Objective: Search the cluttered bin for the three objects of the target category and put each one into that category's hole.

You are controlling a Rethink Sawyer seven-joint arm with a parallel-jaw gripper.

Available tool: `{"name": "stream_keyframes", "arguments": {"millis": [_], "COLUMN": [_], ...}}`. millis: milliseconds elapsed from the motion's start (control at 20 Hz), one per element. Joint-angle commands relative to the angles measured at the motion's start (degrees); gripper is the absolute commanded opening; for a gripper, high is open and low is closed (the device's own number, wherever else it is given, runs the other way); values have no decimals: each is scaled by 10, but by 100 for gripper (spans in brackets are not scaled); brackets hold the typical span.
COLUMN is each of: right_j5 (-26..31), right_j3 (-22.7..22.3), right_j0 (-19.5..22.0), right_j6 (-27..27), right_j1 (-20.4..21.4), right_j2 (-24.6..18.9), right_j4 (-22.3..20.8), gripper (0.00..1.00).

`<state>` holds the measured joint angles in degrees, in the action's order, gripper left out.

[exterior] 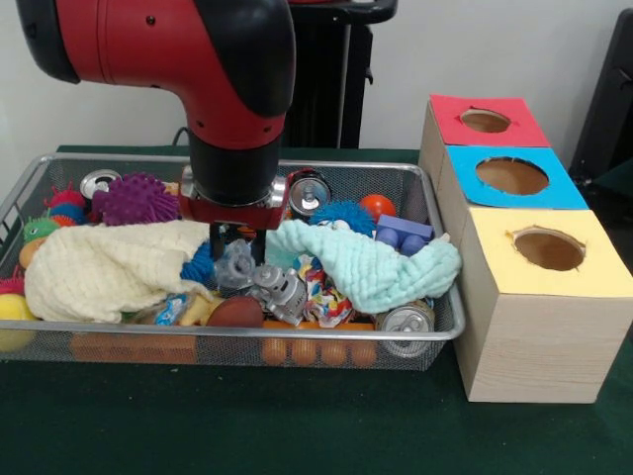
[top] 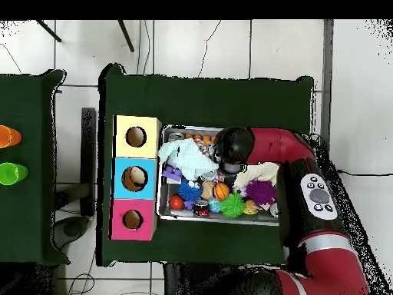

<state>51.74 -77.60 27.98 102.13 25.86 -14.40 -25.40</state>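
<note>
The wire mesh bin [exterior: 119, 332] sits on the green table, full of toys, cans and cloths. It also shows in the overhead view [top: 218, 220]. My gripper [exterior: 237, 247] reaches down into the middle of the bin, in the gap between a cream cloth [exterior: 109, 269] and a mint cloth [exterior: 371, 265]. A grey toy robot [exterior: 277, 289] lies just in front of it. The arm's head hides the gripper in the overhead view. Three wooden boxes stand beside the bin, with a red-topped hole [exterior: 485, 121], a blue-topped hole [exterior: 511, 175] and a yellow-topped hole [exterior: 549, 248].
The bin also holds a purple spiky ball [exterior: 134, 199], a blue spiky ball [exterior: 341, 216], a red ball [exterior: 377, 206], soda cans [exterior: 407, 319], a purple block [exterior: 404, 233] and a brown egg shape [exterior: 235, 312]. The boxes show in the overhead view [top: 135, 178] left of the bin.
</note>
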Motion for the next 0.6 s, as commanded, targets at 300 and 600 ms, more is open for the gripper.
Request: {"name": "stream_keyframes", "arguments": {"millis": [300,600], "right_j5": [18,-52], "right_j3": [-226,-276], "right_j0": [17,14], "right_j6": [31,51], "right_j1": [59,59], "right_j2": [-55,-53], "right_j4": [134,155], "gripper": [0,0]}}
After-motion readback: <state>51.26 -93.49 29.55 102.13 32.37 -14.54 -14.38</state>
